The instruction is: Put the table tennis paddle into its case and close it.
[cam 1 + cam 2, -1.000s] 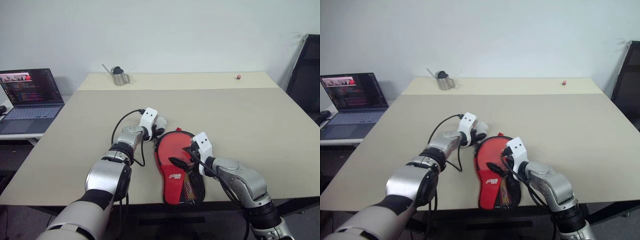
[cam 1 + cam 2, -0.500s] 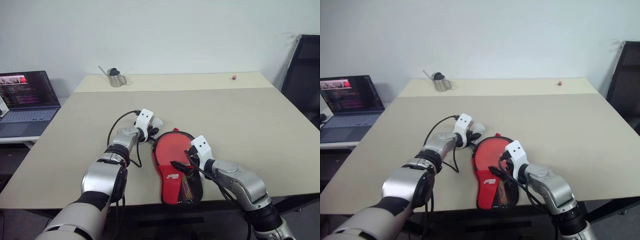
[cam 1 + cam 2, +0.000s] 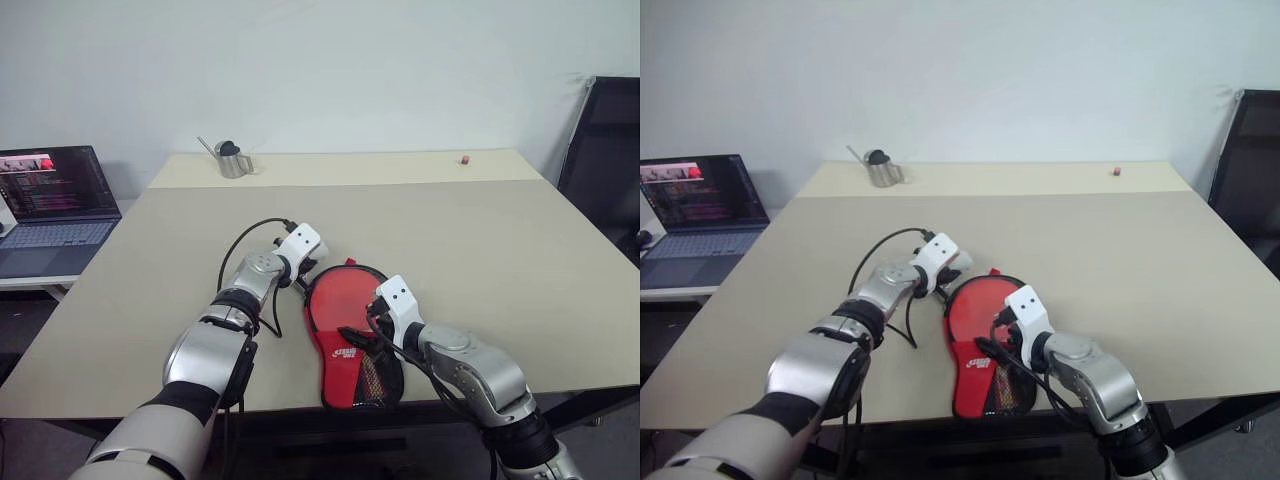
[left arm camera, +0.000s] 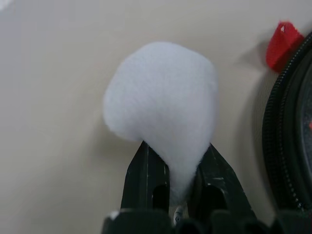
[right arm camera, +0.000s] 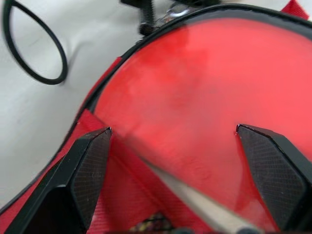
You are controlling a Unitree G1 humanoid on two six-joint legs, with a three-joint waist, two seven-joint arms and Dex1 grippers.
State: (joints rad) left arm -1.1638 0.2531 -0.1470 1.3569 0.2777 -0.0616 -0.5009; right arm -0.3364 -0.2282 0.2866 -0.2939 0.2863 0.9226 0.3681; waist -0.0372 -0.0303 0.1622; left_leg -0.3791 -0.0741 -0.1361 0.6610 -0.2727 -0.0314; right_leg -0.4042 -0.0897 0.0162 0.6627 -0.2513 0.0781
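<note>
The case [image 3: 352, 345] lies red side up near the table's front edge, mesh end toward me. In the right wrist view the paddle's [image 5: 195, 92] red face sits inside the case's black zipper rim [image 5: 122, 53], with a pale strip of handle [image 5: 204, 207] running toward the mesh. My right gripper [image 5: 178, 141] hovers just over that red face, open, with nothing between its fingers. At the case's far rounded end my left gripper [image 4: 170, 170] is shut on a white fluffy tuft [image 4: 161, 97], beside the zipper rim [image 4: 287, 131] and a small red tab [image 4: 282, 43].
A black cable [image 3: 240, 265] loops from the left wrist over the beige table [image 3: 470, 240]. At the far edge stand a metal pot [image 3: 232, 160] and a small red piece [image 3: 465, 160]. An open laptop [image 3: 55, 195] sits on the left, a black chair [image 3: 605, 140] on the right.
My left wrist has rolled in place at the case's far end. The right gripper stays open over the case, barely moved. The whole view has shifted a little.
</note>
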